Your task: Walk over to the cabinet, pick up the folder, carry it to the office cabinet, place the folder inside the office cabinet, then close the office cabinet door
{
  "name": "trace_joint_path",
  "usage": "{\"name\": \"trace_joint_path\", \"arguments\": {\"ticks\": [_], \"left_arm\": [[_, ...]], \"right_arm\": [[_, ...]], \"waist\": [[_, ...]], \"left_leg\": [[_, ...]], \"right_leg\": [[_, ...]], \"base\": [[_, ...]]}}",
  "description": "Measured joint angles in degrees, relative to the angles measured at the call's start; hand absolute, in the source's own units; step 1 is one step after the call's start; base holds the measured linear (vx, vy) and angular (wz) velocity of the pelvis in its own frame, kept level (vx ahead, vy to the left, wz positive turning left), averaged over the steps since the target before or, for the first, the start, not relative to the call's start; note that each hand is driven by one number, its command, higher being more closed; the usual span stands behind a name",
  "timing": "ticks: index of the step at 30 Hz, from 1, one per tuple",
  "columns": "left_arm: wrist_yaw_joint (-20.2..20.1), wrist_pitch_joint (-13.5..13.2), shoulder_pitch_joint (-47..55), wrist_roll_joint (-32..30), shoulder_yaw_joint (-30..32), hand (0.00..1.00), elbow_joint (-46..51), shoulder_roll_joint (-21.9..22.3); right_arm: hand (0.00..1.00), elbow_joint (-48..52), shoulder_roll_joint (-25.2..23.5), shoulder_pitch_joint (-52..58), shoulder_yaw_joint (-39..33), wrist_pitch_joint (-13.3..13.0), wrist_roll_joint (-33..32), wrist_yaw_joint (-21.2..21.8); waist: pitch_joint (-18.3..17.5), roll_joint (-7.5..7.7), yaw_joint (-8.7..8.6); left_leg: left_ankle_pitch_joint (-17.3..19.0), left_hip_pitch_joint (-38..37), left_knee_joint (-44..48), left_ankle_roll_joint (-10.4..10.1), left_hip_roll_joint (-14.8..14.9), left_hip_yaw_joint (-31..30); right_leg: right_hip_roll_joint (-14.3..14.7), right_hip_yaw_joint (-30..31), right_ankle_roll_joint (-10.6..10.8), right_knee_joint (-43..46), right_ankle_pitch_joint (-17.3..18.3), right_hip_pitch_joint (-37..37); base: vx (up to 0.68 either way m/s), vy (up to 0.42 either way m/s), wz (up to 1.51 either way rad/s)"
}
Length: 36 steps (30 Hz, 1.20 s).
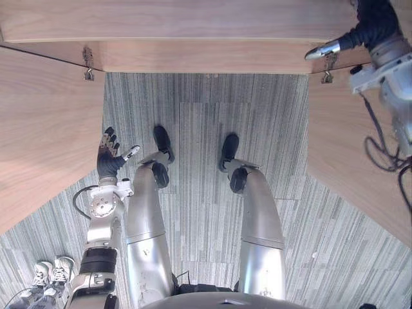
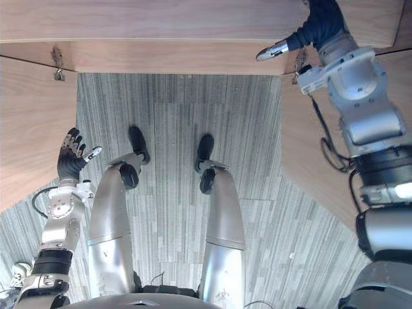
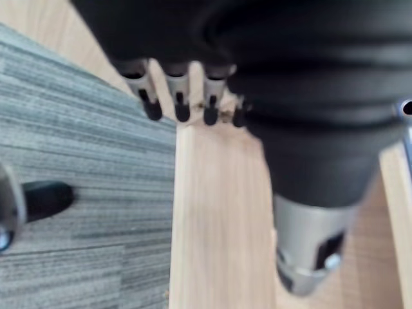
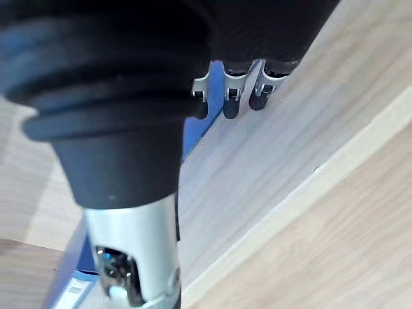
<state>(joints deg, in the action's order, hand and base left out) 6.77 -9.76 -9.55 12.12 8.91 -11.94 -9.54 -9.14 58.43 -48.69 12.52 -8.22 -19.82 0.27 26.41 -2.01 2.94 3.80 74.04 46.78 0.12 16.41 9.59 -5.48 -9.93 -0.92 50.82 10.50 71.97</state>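
Note:
The blue folder (image 4: 193,132) stands edge-on against a pale wooden panel (image 4: 277,161) just under my right hand (image 4: 225,96), in the right wrist view. That right hand (image 1: 367,29) is raised at the cabinet's upper right, thumb stretched out straight and fingers straight, not curled round the folder. The office cabinet (image 1: 193,26) runs across the far side, with its left door (image 1: 38,141) and right door (image 1: 347,148) both swung wide towards me. My left hand (image 1: 108,154) hangs low beside the left door's edge, fingers relaxed and empty.
Grey striped carpet (image 1: 206,129) lies between the two open doors. Metal hinges (image 1: 88,64) mark where each door meets the cabinet. A person's light shoes (image 1: 50,270) stand at the lower left, behind my left arm.

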Motion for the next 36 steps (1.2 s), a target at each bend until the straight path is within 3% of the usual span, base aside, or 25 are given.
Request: {"name": "trace_joint_path", "arguments": {"ticks": [1, 7, 14, 18, 36], "left_arm": [[0.0, 0.0, 0.0, 0.0, 0.0, 0.00, 0.0, 0.2], [0.9, 0.0, -0.2, -1.8, -0.1, 0.00, 0.1, 2.6], [3.0, -0.1, -0.4, -3.5, -0.1, 0.00, 0.1, 4.3], [3.3, -0.1, -0.5, -3.5, -0.1, 0.00, 0.2, 5.2], [5.6, -0.8, -0.4, -3.2, -0.1, 0.00, -0.5, 5.0]], "right_arm": [[1.00, 1.5, -3.6, 2.1, -3.4, -0.3, 0.0, -1.1], [1.00, 6.6, -20.8, 4.3, -16.4, -3.2, 5.8, -12.0], [1.00, 6.3, -33.4, -0.3, -18.3, -3.3, 10.4, -20.4], [1.00, 5.8, -35.8, -2.1, -18.1, -3.2, 11.2, -21.7], [1.00, -9.0, -35.3, -16.8, -10.3, -2.8, 10.9, -22.0]], "waist": [[0.0, 0.08, -0.16], [0.0, 0.09, -0.26], [0.0, 0.08, 0.41], [0.0, 0.08, 0.56], [-0.1, 0.06, 2.36]], "left_leg": [[0.0, 0.0, 0.0, 0.0, 0.0, 0.0], [0.0, -0.2, 0.0, 0.0, -0.1, 0.0], [0.1, -0.1, 0.1, -0.2, -0.2, 0.7], [0.0, 0.5, 0.3, -0.2, -0.1, 0.6], [0.2, 6.8, 4.5, -0.6, -0.8, -1.8]], "right_leg": [[0.0, 0.0, 0.0, 0.0, 0.0, 0.0], [-0.1, 0.2, -0.1, 0.6, 0.1, 0.1], [-0.2, 1.2, -0.3, 2.2, 0.2, 1.6], [-0.2, 1.0, -0.4, 2.4, 0.2, 2.2], [-1.9, -0.4, -1.5, 8.6, 2.8, 7.6]], "base": [[0.00, 0.000, 0.00], [0.00, 0.000, 0.00], [-0.04, -0.034, 0.01], [-0.03, -0.031, -0.02], [-0.03, -0.023, 0.06]]}}
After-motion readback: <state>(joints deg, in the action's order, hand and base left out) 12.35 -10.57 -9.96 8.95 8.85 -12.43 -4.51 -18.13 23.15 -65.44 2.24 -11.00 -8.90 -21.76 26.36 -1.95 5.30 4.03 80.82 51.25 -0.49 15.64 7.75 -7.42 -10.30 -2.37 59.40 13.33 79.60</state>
